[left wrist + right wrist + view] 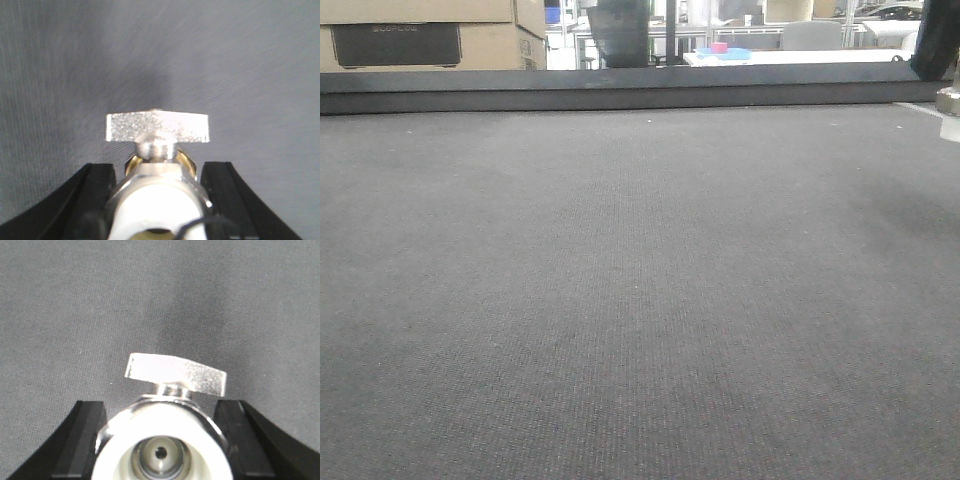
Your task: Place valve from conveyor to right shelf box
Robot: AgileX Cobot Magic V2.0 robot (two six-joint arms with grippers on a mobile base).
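Across the front view, we are looking over the conveyor point(620, 300), its dark grey woven belt filling the frame up to a dark raised edge rail point(620, 90). Beyond the rail, from the left, tan cardboard boxes point(420, 35) are stacking up. Right of them a white table point(790, 57) is carrying a small pink and blue item point(722, 49). At the far right edge a dark arm section point(932, 40) is hanging above a pale silvery piece point(950, 105). The border is cropping that piece, and we cannot tell what it is. Nothing is lying on the open belt in this view.

In the left wrist view, the left gripper point(159, 170) is closing its black fingers point(97, 195) against both sides of a valve point(160, 195), with only belt point(75, 60) showing behind. The valve is pointing its flat, grainy, silvery handle point(156, 126) across the frame on a short round stem. A brass-coloured ring is showing under the stem, and a white plastic cap is facing the lens.

In the right wrist view, the right gripper point(160, 407) is likewise pinching a second valve point(162, 440) between its matte, wedge-shaped fingers point(82, 440). This handle point(175, 374) is tilting down to the right. The round white cap is showing a metal bore at its centre. Fine-textured belt point(75, 300) is spreading behind it, and we cannot tell whether either valve is touching the belt.
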